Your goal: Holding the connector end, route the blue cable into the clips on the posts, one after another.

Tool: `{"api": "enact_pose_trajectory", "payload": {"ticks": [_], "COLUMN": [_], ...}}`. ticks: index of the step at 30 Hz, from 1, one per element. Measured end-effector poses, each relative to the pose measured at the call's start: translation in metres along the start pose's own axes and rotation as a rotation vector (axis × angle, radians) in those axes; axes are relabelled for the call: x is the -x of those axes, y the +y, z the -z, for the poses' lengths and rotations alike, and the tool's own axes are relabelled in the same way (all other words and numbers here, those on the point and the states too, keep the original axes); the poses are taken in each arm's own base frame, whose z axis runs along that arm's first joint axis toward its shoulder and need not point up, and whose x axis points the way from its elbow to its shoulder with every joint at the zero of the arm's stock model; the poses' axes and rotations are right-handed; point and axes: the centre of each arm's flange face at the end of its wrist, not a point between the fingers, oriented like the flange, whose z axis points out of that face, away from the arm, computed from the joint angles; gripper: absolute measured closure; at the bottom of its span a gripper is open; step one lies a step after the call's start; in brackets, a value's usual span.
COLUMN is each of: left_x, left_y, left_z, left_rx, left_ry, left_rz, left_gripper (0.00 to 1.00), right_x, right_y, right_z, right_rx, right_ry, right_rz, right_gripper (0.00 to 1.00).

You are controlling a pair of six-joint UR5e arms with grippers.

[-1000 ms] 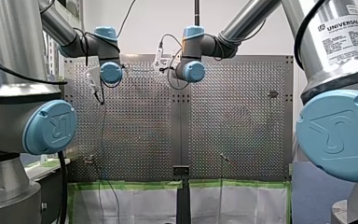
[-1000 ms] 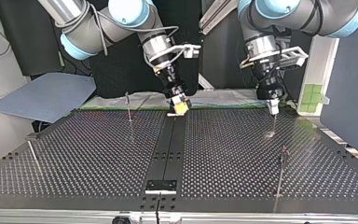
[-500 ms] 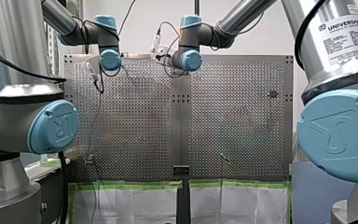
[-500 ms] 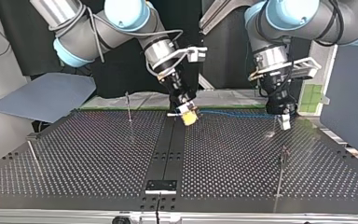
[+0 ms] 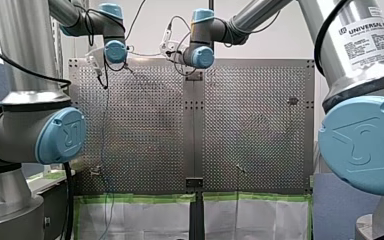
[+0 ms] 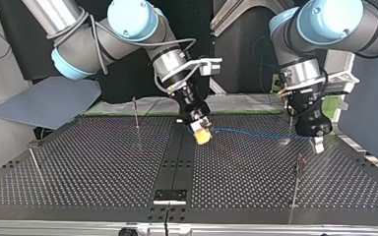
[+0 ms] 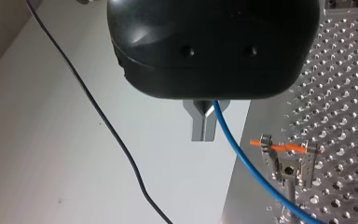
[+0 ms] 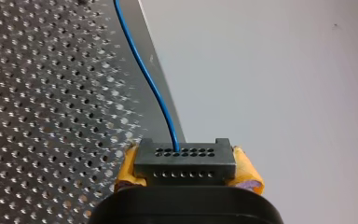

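Two grips, one line: right gripper point(image 6: 202, 135) (yellow pads point(image 8: 249, 173)) clamps connector point(image 8: 185, 158); left gripper point(image 6: 318, 145) pinches blue cable point(image 6: 256, 133), metal fingers point(image 7: 198, 128) pressed near-shut. Cable lies stretched across top view's middle, between them — nearest clip post point(image 6: 297, 179) stands lower right, just beside left gripper, so that one nearer.

A smooth, slightly glossy blue cable point(image 8: 151, 88) leaves a matt dark-grey plastic connector point(image 8: 185, 161) flanked by rubbery-looking yellow pads point(image 8: 247, 170), over a perforated table point(image 8: 42, 93) of dull, bare, lightly reflective metal.
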Motion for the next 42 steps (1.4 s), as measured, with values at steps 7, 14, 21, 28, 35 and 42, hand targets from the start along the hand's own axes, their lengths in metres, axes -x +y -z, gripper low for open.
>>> {"api": "enact_pose_trajectory", "payload": {"ticks": [7,14,21,28,35,42], "left_x": [-0.011,-0.010,-0.017,-0.016,-0.015,-0.026], "left_y": [0.008,0.016,0.021,0.025,0.035,0.045], "left_z": [-0.003,0.000,-0.006,-0.015,-0.023,-0.034], "left_rx": [0.014,0.039,0.033,0.018,0.036,0.041], "left_ry": [0.067,0.102,0.122,0.102,0.088,0.106], "left_rz": [-0.038,-0.057,-0.065,-0.044,-0.036,-0.047], "left_gripper": [0.98,0.98,0.98,0.98,0.98,0.98], "right_x": [0.004,-0.009,-0.014,0.003,0.022,0.028], "right_y": [-0.008,-0.014,-0.013,-0.012,-0.017,-0.032], "right_z": [-0.014,-0.024,-0.029,-0.031,-0.033,-0.040], "right_rx": [-0.012,-0.020,-0.023,-0.027,-0.045,-0.073], "right_ry": [-0.009,0.010,0.018,-0.007,-0.034,-0.037], "right_rz": [-0.008,-0.012,-0.025,-0.030,-0.032,-0.041], "right_gripper": [1.00,1.00,1.00,1.00,1.00,1.00]}}
